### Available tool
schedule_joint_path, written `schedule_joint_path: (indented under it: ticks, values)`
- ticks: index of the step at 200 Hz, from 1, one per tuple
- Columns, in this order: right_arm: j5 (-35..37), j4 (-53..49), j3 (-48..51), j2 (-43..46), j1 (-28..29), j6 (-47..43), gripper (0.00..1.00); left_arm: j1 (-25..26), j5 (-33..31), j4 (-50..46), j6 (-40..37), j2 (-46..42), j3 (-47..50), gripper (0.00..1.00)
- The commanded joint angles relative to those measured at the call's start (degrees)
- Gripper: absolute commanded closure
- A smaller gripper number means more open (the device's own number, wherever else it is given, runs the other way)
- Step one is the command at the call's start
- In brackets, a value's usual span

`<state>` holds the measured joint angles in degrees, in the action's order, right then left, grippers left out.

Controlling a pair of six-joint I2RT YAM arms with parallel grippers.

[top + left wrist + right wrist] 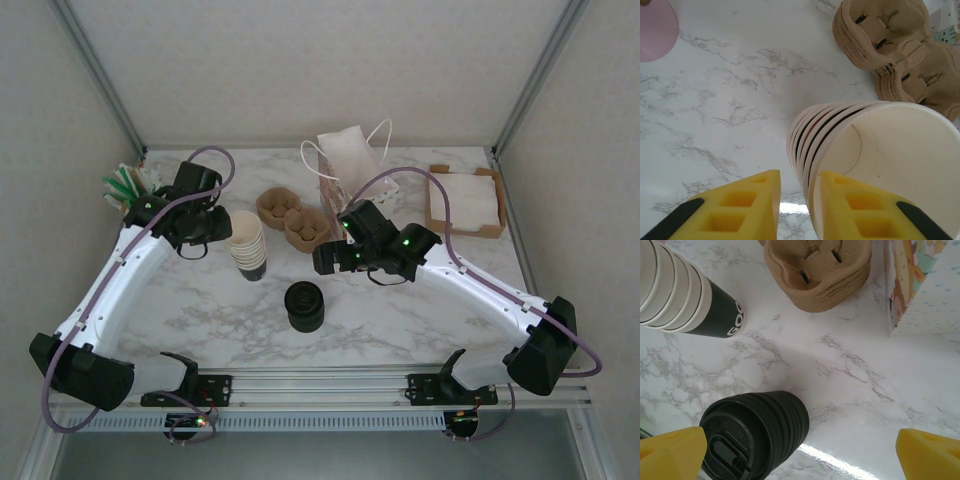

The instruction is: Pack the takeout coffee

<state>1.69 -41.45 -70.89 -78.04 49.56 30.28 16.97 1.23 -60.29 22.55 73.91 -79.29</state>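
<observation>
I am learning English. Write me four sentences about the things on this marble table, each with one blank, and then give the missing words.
1. The cream paper cups are nested in one ___.
2. The stacked lids are ___ in colour.
3. The brown cardboard carriers lie between the cups and the paper ___ with handles.
4. The right gripper has its jaws wide ___.

Missing words: stack; black; bag; open.
</observation>
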Motion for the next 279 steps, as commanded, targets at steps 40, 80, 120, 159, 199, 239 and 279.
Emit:
schedule_joint_path:
  ticks: [40,80,120,159,199,239,279]
  values:
    - [-2.56,1.81,0.81,0.72,0.53,-0.46,0.06,0.64,-1.06,-0.64,-1.23,0.59,-1.29,0.87]
    - [-3.57,2.04,0.58,0.83,0.54,-0.13,0.09,0.69,-1.23,-0.96,-1.66,0.53,-1.12,0.96]
    - [-4.29,2.21,0.06,1.0,0.46,0.19,0.09,0.78,-1.23,-1.44,-1.29,0.58,-1.73,1.0]
    - [-5.71,3.04,-1.48,0.26,0.5,0.41,0.09,1.12,-1.86,-2.58,-0.68,0.45,-3.36,1.0]
    - [-6.14,2.76,-3.13,-0.99,0.47,0.48,0.09,1.18,-1.78,-2.72,-0.11,0.18,-4.25,1.0]
    - [-6.64,3.18,-4.12,-2.26,0.57,1.1,0.09,1.22,-1.26,-1.87,0.53,-0.52,-3.38,1.0]
    - [-8.3,3.7,-7.39,-5.89,0.5,1.71,0.12,1.04,-0.88,-0.49,1.67,-2.0,-1.51,1.0]
